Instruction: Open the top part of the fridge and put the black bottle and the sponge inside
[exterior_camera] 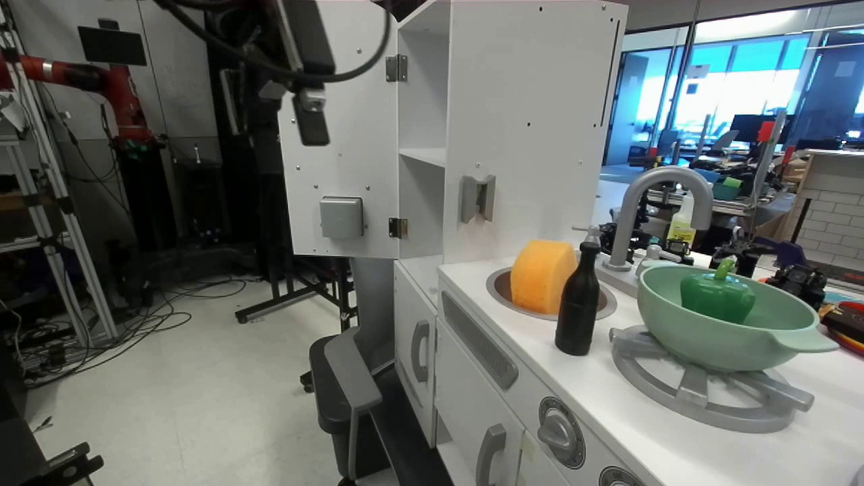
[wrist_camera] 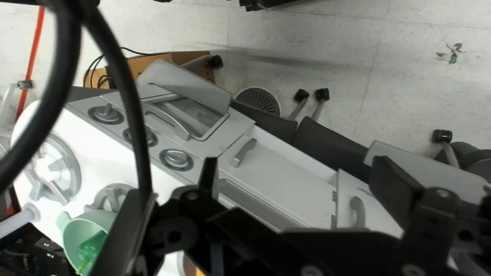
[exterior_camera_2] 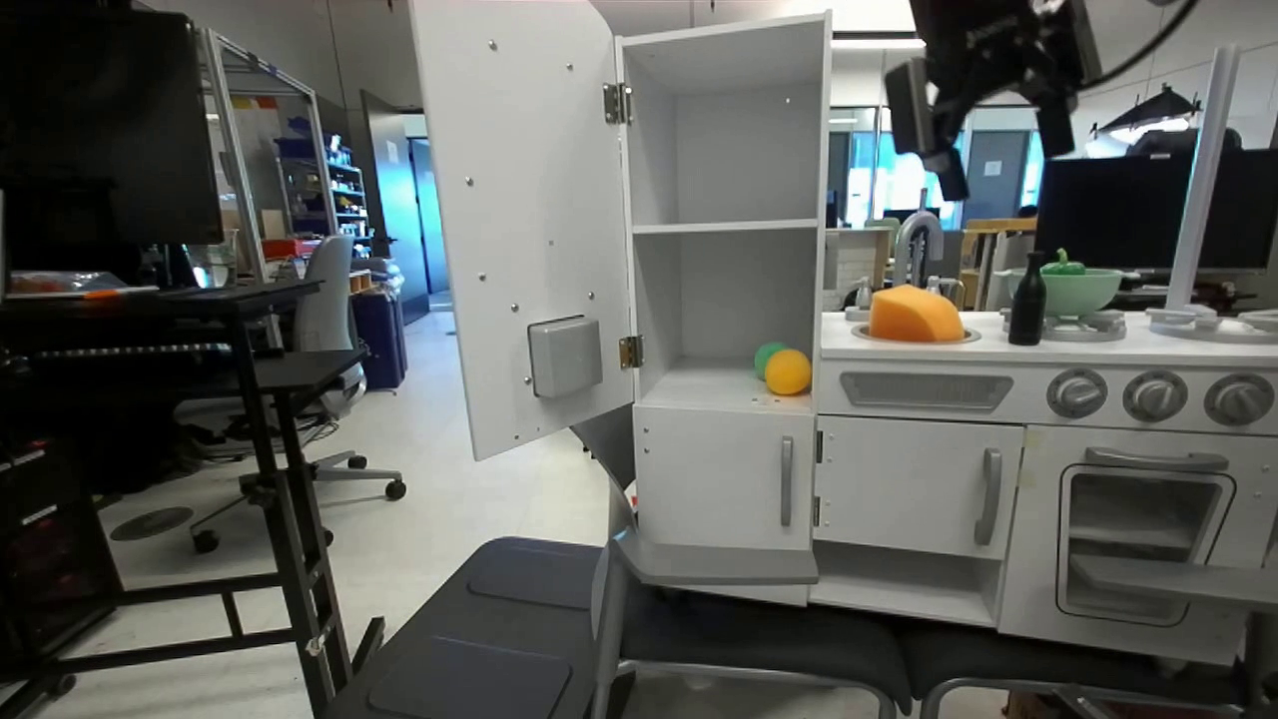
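Up at two o'clock in an exterior view hangs the gripper (exterior_camera_2: 1003, 158), higher than the counter (exterior_camera: 587, 378), its fingers (wrist_camera: 393, 188) aimed downward and spread well apart. The bottle (exterior_camera_2: 1027, 305) — black, slim-necked — stands upright on the counter! At nine o'clock from it in that view, the sponge (exterior_camera_2: 917, 315), orange, chunky, round-shouldered, sits in the sink (exterior_camera: 501, 291), bulging up above it. And the fridge door (exterior_camera_2: 529, 220) is wide open, at nine o'clock from the shelf (exterior_camera_2: 724, 228).

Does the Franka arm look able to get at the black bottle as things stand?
Probably yes: the gripper is open and empty, and the black bottle stands upright on the countertop with nothing covering it.
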You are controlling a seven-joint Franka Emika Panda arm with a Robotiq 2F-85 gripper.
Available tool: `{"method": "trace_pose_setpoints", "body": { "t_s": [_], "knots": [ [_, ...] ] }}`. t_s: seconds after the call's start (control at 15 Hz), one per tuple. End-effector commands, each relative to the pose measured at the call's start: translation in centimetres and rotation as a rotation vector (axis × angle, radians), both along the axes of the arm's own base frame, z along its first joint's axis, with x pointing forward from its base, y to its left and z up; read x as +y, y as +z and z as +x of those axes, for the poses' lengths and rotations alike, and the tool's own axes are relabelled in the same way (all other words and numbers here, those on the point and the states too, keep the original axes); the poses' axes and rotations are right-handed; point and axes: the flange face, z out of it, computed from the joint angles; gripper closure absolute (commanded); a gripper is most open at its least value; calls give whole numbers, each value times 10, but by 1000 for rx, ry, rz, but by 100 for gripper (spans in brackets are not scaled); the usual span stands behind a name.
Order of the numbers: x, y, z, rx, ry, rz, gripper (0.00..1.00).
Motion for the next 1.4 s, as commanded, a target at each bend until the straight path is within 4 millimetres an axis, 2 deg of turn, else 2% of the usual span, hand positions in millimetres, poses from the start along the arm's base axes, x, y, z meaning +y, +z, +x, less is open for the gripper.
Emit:
{"method": "trace_pose_setpoints", "body": {
  "t_s": [0.0,0.13,0.27,0.33,0.4,0.6,0.8,0.93,1.13,1.33],
  "knots": [
    [-91,-14,-6,-33,-14,27,0],
    [-138,-27,-7,-56,-40,48,0],
    [-173,-35,-15,-98,-69,63,0],
    [-182,-41,-20,-127,-88,60,0],
    [-186,-45,-24,-152,-103,62,0],
    [-176,-66,-34,-265,-145,66,0],
    [-170,-83,-32,-364,-185,61,0],
    [-170,-84,-29,-416,-192,41,0],
    [-190,-78,-17,-459,-199,6,0],
    [-221,-76,3,-475,-203,-21,0]
  ]
}}
